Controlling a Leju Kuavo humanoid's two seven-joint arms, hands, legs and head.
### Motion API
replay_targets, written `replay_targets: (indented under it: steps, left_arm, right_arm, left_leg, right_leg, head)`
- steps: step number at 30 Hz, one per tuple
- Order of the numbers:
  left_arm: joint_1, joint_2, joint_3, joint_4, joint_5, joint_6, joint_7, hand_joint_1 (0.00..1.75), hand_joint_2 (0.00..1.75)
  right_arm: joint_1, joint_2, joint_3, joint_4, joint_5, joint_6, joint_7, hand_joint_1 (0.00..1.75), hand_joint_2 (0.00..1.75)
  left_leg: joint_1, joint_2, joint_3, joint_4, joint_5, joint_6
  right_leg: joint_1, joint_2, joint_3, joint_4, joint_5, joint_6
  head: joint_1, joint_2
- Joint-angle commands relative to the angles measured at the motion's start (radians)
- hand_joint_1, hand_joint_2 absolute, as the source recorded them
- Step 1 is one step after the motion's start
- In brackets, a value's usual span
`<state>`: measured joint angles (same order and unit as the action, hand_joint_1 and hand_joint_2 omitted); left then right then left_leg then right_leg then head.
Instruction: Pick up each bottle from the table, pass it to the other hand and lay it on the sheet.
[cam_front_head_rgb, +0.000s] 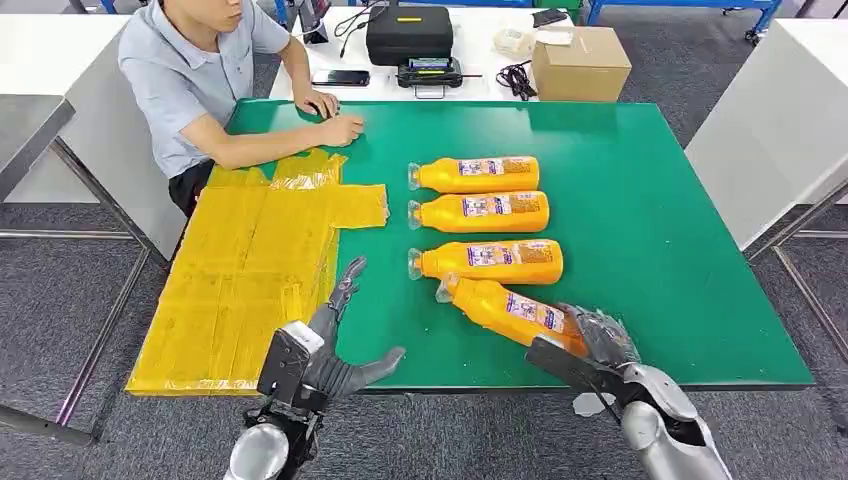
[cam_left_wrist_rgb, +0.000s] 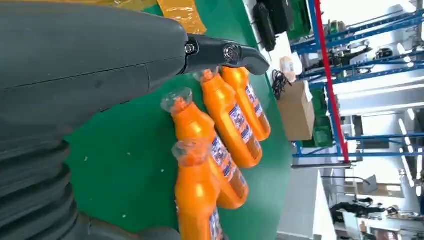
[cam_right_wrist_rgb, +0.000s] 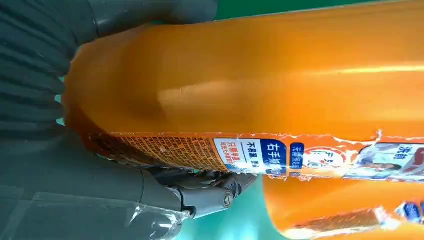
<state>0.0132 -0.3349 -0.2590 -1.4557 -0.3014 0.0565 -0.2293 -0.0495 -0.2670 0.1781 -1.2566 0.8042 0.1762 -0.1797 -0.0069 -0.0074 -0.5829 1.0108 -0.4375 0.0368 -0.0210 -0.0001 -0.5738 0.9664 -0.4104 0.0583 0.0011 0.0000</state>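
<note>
The right hand (cam_front_head_rgb: 590, 345) is wrapped around the base end of the nearest bottle (cam_front_head_rgb: 505, 308), fingers and thumb closed on its orange body, as is confirmed in the right wrist view, where the bottle (cam_right_wrist_rgb: 260, 75) is seen clamped against the palm. The bottle is angled across the green table (cam_front_head_rgb: 650, 250), its clear-capped neck pointed toward the left hand (a sensible heading for a handover, it would seem). Whether it is lifted clear of the table cannot be told. The left hand (cam_front_head_rgb: 335, 350) is held apart-fingered and empty between the yellow sheet (cam_front_head_rgb: 240, 280) and the bottles, apparently placed ready to receive. Three more bottles (cam_front_head_rgb: 480, 212) are lined up beyond, lying on their sides, untouched. A person (cam_front_head_rgb: 200, 80) is seated at the far corner, hands rested on the table near the sheet's edge.
</note>
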Motion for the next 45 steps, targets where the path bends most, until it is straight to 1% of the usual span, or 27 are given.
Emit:
replay_targets:
  steps: [1,3,5,6,10,11,13,16,17,18,19,21,22,25,26,30,31,34,35,36,37,40,45]
  left_arm:
    - [-0.01,-0.014,-0.018,0.006,0.059,0.08,-0.047,0.0,1.75]
    - [0.021,-0.014,-0.013,-0.041,0.128,0.101,-0.067,0.0,1.75]
    - [0.04,-0.014,-0.002,-0.061,0.185,0.088,-0.083,0.0,1.75]
    - [0.042,-0.014,-0.001,-0.061,0.186,0.087,-0.084,0.0,1.75]
    - [0.04,-0.014,0.0,-0.057,0.186,0.086,-0.085,0.0,1.75]
    - [0.043,-0.014,0.002,-0.063,0.225,0.083,-0.111,0.0,1.75]
    - [0.06,-0.014,0.016,-0.077,0.304,0.052,-0.136,0.0,1.75]
    - [0.07,-0.014,0.029,-0.062,0.375,0.01,-0.13,0.0,1.75]
    - [0.061,-0.014,0.027,-0.031,0.43,-0.011,-0.101,0.0,1.75]
    - [0.049,-0.014,0.027,0.002,0.47,-0.025,-0.086,0.0,1.75]
    - [0.04,-0.014,0.026,0.026,0.488,-0.031,-0.087,0.0,1.75]
    - [0.009,-0.014,0.02,0.088,0.521,-0.056,-0.121,0.0,1.75]
    - [-0.001,-0.014,0.019,0.107,0.554,-0.077,-0.111,0.0,1.75]
    - [-0.003,-0.012,0.012,0.113,0.596,-0.126,-0.106,0.0,1.75]
    - [-0.007,-0.011,0.008,0.122,0.616,-0.144,-0.078,0.0,1.75]
    - [-0.012,-0.013,0.005,0.135,0.617,-0.144,-0.077,0.0,1.75]
    - [-0.023,-0.01,-0.004,0.16,0.639,-0.161,-0.055,0.0,1.75]
    - [-0.048,-0.007,-0.039,0.2,0.623,-0.172,-0.061,0.0,1.75]
    - [-0.06,0.003,-0.065,0.197,0.546,-0.152,-0.115,0.0,1.75]
    - [-0.064,-0.001,-0.068,0.191,0.526,-0.142,-0.122,0.0,1.75]
    - [-0.072,0.003,-0.08,0.181,0.484,-0.134,-0.121,0.0,1.75]
    - [-0.088,0.001,-0.077,0.188,0.469,-0.135,-0.098,0.0,1.75]
    - [-0.119,-0.01,-0.044,0.237,0.479,-0.13,-0.098,0.0,1.75]
  right_arm:
    - [0.111,0.045,-0.011,-0.027,-0.143,0.008,-0.046,1.75,1.75]
    - [0.137,0.083,-0.008,-0.126,-0.236,0.018,-0.09,1.75,1.75]
    - [0.139,0.101,0.013,-0.196,-0.276,0.022,-0.101,1.75,1.75]
    - [0.137,0.102,0.015,-0.202,-0.278,0.023,-0.093,1.75,1.75]
    - [0.136,0.095,0.014,-0.199,-0.28,0.024,-0.092,1.75,1.75]
    - [0.131,0.109,0.005,-0.198,-0.313,0.025,-0.124,1.75,1.75]
    - [0.112,0.13,0.011,-0.219,-0.326,0.024,-0.146,1.75,1.75]
    - [0.062,0.194,0.01,-0.237,-0.362,0.029,-0.167,1.75,1.75]
    - [0.041,0.216,0.008,-0.232,-0.391,0.041,-0.182,1.75,1.75]
    - [0.022,0.228,0.012,-0.22,-0.409,0.054,-0.193,1.75,1.75]
    - [0.012,0.232,0.015,-0.211,-0.413,0.056,-0.195,1.75,1.75]
    - [-0.013,0.259,0.017,-0.179,-0.481,0.096,-0.226,1.75,1.75]
    - [-0.022,0.263,0.022,-0.166,-0.492,0.104,-0.231,1.75,1.75]
    - [-0.048,0.283,0.057,-0.137,-0.461,0.08,-0.231,1.75,1.75]
    - [-0.056,0.287,0.074,-0.131,-0.482,0.101,-0.245,1.75,1.75]
    - [-0.059,0.292,0.082,-0.128,-0.483,0.101,-0.246,1.75,1.75]
    - [-0.07,0.291,0.096,-0.117,-0.506,0.114,-0.253,1.75,1.75]
    - [-0.096,0.297,0.122,-0.075,-0.51,0.114,-0.252,1.75,1.75]
    - [-0.109,0.295,0.144,-0.056,-0.493,0.1,-0.238,1.75,1.75]
    - [-0.114,0.299,0.155,-0.045,-0.486,0.093,-0.235,1.75,1.75]
    - [-0.131,0.289,0.201,-0.025,-0.433,0.077,-0.225,1.75,1.75]
    - [-0.155,0.295,0.242,0.021,-0.412,0.064,-0.232,1.75,1.75]
    - [-0.199,0.293,0.3,0.062,-0.398,0.05,-0.243,1.75,1.75]
  left_leg:
    - [0.002,-0.005,0.002,-0.001,0.0,-0.002]
    - [0.002,-0.004,0.002,0.0,-0.001,-0.002]
    - [0.002,-0.001,0.0,0.0,-0.001,-0.003]
    - [0.003,0.001,-0.001,0.0,-0.002,-0.004]
    - [0.003,0.002,-0.002,0.0,-0.001,-0.003]
    - [0.002,0.002,-0.004,0.0,-0.001,-0.002]
    - [0.002,0.001,-0.004,0.0,-0.001,-0.002]
    - [0.001,0.004,-0.007,0.0,-0.001,-0.002]
    - [0.002,0.006,-0.007,0.001,-0.002,-0.003]
    - [0.001,0.006,-0.007,0.0,-0.001,-0.002]
    - [0.002,0.007,-0.006,0.0,-0.002,-0.003]
    - [0.001,0.002,-0.007,-0.001,0.0,-0.002]
    - [0.001,0.002,-0.007,-0.002,0.0,-0.003]
    - [0.002,0.002,-0.007,-0.001,0.0,-0.002]
    - [0.002,0.002,-0.008,-0.001,0.0,-0.002]
    - [0.002,0.003,-0.007,-0.001,0.0,-0.002]
    - [0.002,0.001,-0.008,-0.001,0.0,-0.002]
    - [0.002,0.0,-0.008,-0.001,0.0,-0.002]
    - [0.001,0.0,-0.009,-0.001,0.001,-0.001]
    - [0.002,0.001,-0.008,-0.001,0.0,-0.002]
    - [0.002,0.001,-0.009,0.0,0.0,-0.002]
    - [0.002,0.001,-0.01,0.0,0.0,-0.002]
    - [0.002,0.001,-0.009,0.0,0.0,-0.002]
  right_leg:
    - [0.002,-0.006,0.004,-0.002,-0.001,-0.002]
    - [0.002,-0.004,0.001,-0.001,-0.002,-0.003]
    - [0.002,-0.002,0.004,-0.001,-0.001,-0.003]
    - [0.003,0.0,0.003,0.0,-0.002,-0.004]
    - [0.002,0.001,0.002,0.0,-0.001,-0.003]
    - [0.001,0.001,0.001,0.001,0.0,-0.002]
    - [0.002,0.0,0.001,0.0,0.0,-0.002]
    - [0.001,0.005,-0.002,0.001,0.0,-0.002]
    - [0.002,0.007,-0.002,0.002,0.0,-0.003]
    - [0.001,0.006,-0.003,0.001,0.0,-0.002]
    - [0.001,0.007,-0.002,0.001,0.0,-0.003]
    - [0.0,0.002,-0.002,0.001,0.001,-0.002]
    - [0.001,0.002,-0.002,0.0,0.001,-0.003]
    - [0.002,0.002,-0.002,0.0,0.001,-0.002]
    - [0.001,0.002,-0.003,0.0,0.001,-0.002]
    - [0.002,0.003,-0.002,0.0,0.0,-0.003]
    - [0.001,0.002,-0.002,0.0,0.0,-0.002]
    - [0.001,0.0,-0.002,0.0,0.0,-0.002]
    - [0.001,0.001,-0.003,0.0,0.0,-0.001]
    - [0.001,0.001,-0.002,0.0,0.0,-0.002]
    - [0.001,0.002,-0.003,0.001,0.0,-0.002]
    - [0.002,0.001,-0.004,0.001,0.0,-0.002]
    - [0.001,0.002,-0.004,0.001,0.0,-0.002]
  head:
    - [0.0,0.0]
    - [0.0,0.0]
    - [0.0,0.0]
    - [0.0,0.0]
    - [-0.001,0.0]
    - [-0.001,0.0]
    - [0.0,0.0]
    - [0.0,0.0]
    - [0.0,0.0]
    - [-0.001,0.0]
    - [0.0,0.0]
    - [0.0,0.0]
    - [0.0,0.0]
    - [0.0,0.0]
    - [0.0,0.0]
    - [0.0,0.0]
    - [0.0,0.0]
    - [0.0,0.0]
    - [0.0,0.0]
    - [0.0,0.0]
    - [0.0,0.0]
    - [-0.001,0.0]
    - [0.0,0.0]
